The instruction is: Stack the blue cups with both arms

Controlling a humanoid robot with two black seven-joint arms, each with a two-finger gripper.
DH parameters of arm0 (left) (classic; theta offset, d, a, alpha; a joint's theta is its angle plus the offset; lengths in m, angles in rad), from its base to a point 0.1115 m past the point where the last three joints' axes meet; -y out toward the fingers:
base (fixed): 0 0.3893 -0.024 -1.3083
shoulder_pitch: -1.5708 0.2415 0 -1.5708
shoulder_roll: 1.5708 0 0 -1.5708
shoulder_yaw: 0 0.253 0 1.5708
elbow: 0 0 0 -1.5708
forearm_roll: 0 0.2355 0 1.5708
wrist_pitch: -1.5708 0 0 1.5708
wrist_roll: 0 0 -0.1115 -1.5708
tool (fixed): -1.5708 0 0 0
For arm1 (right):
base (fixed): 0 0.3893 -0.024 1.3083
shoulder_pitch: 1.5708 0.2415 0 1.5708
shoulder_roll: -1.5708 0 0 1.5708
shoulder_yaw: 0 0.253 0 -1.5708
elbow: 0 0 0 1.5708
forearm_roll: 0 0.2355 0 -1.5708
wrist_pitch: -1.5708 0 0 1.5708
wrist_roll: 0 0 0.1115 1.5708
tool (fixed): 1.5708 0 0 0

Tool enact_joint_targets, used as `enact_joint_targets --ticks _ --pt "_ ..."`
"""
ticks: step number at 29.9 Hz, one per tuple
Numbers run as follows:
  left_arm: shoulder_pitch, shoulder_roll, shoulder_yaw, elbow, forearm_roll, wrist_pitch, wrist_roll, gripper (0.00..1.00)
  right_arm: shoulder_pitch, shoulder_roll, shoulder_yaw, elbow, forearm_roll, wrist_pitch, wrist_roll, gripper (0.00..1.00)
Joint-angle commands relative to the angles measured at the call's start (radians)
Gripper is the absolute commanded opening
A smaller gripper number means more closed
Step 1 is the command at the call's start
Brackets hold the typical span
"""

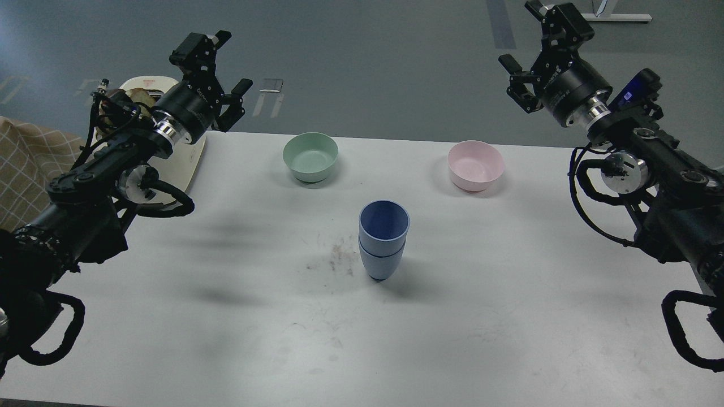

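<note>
The two blue cups (383, 237) stand upright at the table's middle, one nested inside the other, the upper one leaning slightly. My left gripper (225, 63) is raised above the table's far left corner, fingers spread apart and empty. My right gripper (523, 37) is raised above the far right, beyond the table edge, fingers spread apart and empty. Both grippers are far from the cups.
A mint-green bowl (310, 156) sits at the back centre-left and a pink bowl (475, 164) at the back right. A cream-white tray-like object (189, 152) lies under my left arm at the far left corner. Dark smudges (339, 257) mark the white table (509, 316) left of the cups.
</note>
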Motion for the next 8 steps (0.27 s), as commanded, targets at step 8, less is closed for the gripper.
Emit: enact_joint_targets --ticks 8 --pt "0.034 -0.022 -0.009 0.0 0.0 0.0 0.0 0.98 -0.059 0.054 0.058 -0.008 0.002 0.005 0.053 1.0"
